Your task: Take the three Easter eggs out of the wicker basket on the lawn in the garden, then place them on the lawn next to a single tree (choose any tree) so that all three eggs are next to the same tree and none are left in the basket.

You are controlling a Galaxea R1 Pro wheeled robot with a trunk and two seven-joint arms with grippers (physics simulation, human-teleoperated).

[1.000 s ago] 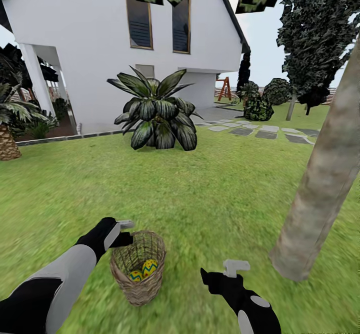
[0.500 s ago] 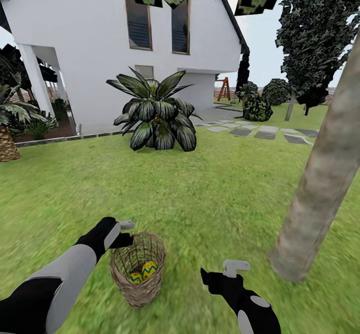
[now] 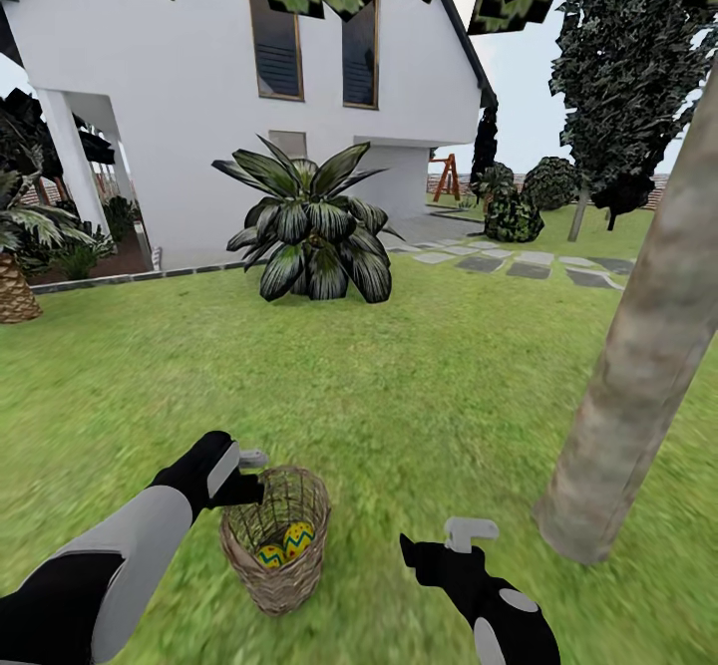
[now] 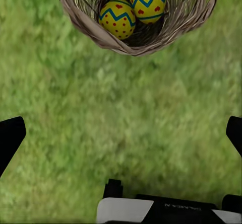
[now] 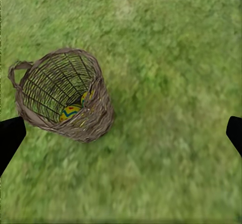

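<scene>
From the head camera I see the wicker basket (image 3: pixel 276 548) standing upright on the lawn (image 3: pixel 399 386), with 2 Easter eggs (image 3: pixel 286 542) visible inside it, side by side. My left gripper (image 3: pixel 245 476) hangs at the basket's rim on the side toward the house (image 3: pixel 199 87), and I cannot tell from here how its fingers stand. My right gripper (image 3: pixel 469 533) sits near the basket, between it and the tree (image 3: pixel 638 366), whose grey-brown trunk leans up from the grass; a dark-leaved shrub (image 3: pixel 314 221) grows well beyond the basket in front of the house, and stone paving slabs (image 3: pixel 519 264) lie farther off. On the left wrist camera the basket (image 4: pixel 146 30) shows its 2 eggs (image 4: pixel 117 18) touching each other inside, and the 2 black fingertips (image 4: pixel 9 138) stand far apart over bare grass (image 4: pixel 121 113) just beside the basket, gripping nothing. On the right wrist camera the basket (image 5: pixel 63 95) sits on the grass (image 5: pixel 171 108) with 2 eggs showing inside it, and the fingertips (image 5: pixel 10 136) are spread wide and hold nothing.
</scene>
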